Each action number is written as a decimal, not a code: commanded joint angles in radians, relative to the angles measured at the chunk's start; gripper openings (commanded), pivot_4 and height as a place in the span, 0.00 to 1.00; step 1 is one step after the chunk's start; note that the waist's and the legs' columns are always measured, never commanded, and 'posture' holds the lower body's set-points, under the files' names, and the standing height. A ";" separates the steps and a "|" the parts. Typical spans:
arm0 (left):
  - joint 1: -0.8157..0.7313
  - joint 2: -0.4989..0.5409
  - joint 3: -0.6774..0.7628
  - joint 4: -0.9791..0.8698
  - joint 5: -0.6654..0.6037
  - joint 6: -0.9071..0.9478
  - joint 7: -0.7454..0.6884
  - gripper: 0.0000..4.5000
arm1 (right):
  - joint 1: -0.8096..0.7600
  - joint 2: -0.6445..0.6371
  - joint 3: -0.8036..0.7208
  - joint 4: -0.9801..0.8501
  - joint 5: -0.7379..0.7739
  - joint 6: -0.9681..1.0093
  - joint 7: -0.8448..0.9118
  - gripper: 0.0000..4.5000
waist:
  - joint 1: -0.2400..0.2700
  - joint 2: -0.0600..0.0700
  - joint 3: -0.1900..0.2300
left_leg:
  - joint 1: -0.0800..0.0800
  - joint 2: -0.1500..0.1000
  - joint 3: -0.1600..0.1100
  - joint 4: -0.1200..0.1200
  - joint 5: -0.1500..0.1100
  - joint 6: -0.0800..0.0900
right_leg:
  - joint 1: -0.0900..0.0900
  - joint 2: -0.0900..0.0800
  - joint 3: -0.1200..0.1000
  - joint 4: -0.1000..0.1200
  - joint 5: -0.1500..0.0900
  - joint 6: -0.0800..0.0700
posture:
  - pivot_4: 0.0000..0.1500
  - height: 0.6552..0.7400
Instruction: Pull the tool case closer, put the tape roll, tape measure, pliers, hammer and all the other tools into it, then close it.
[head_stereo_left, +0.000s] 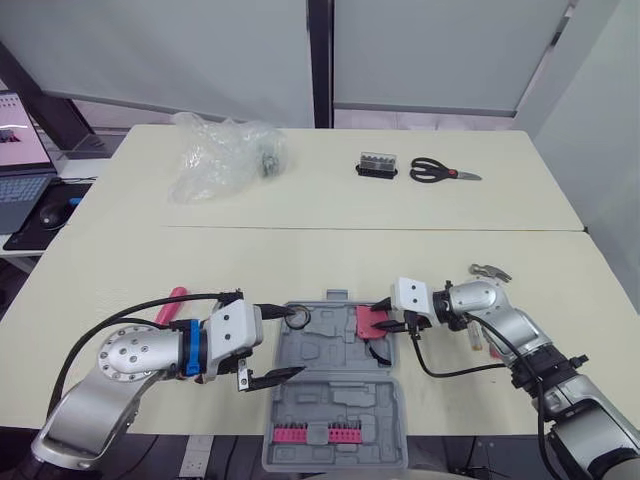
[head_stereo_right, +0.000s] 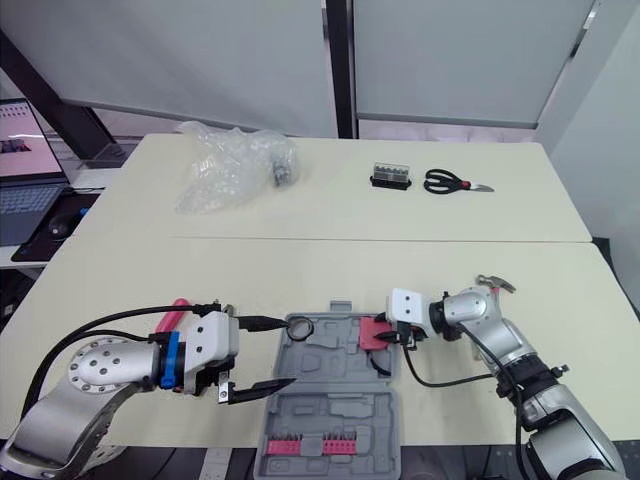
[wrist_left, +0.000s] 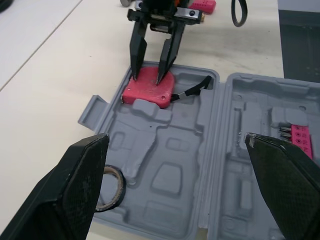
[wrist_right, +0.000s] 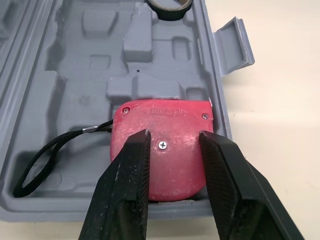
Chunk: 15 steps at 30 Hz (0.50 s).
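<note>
in tool case (wrist_left: 170, 165): right jaws parted atop tape measure (wrist_right: 165, 131); left jaws wide, tape roll (wrist_left: 119, 190) half-hidden.

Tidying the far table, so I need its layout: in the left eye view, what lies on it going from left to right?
plastic bag → small black box → scissors

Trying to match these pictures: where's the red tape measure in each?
Left eye view: tape measure, tool case's far-right corner.
Right eye view: same corner.
Left wrist view: beneath the right gripper.
Right wrist view: beneath its fingers.
Shared landmark: tape roll.
</note>
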 joint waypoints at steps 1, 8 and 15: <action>0.015 -0.012 0.097 0.049 -0.048 -0.034 -0.002 1.00 | 0.037 0.001 -0.049 -0.071 0.026 -0.001 -0.028 0.36 | 0.000 0.000 0.000 | 0.000 0.000 0.000 0.000 0.000 0.000 | 0.000 0.000 0.000 0.000 0.000 0.000 | 1.00 1.00; 0.076 -0.004 0.343 0.315 -0.051 -0.119 0.014 1.00 | 0.157 -0.094 -0.237 -0.343 0.129 0.079 -0.081 0.36 | 0.001 0.001 0.001 | -0.007 0.000 0.000 0.000 0.000 0.000 | -0.007 0.000 0.000 0.000 0.000 0.000 | 1.00 1.00; 0.182 -0.034 0.584 0.565 -0.065 -0.178 0.083 1.00 | 0.351 -0.272 -0.517 -0.361 0.159 0.131 -0.163 0.36 | 0.002 0.001 0.001 | -0.007 -0.001 0.001 0.000 0.000 0.000 | -0.007 -0.002 0.000 -0.001 0.000 0.000 | 1.00 1.00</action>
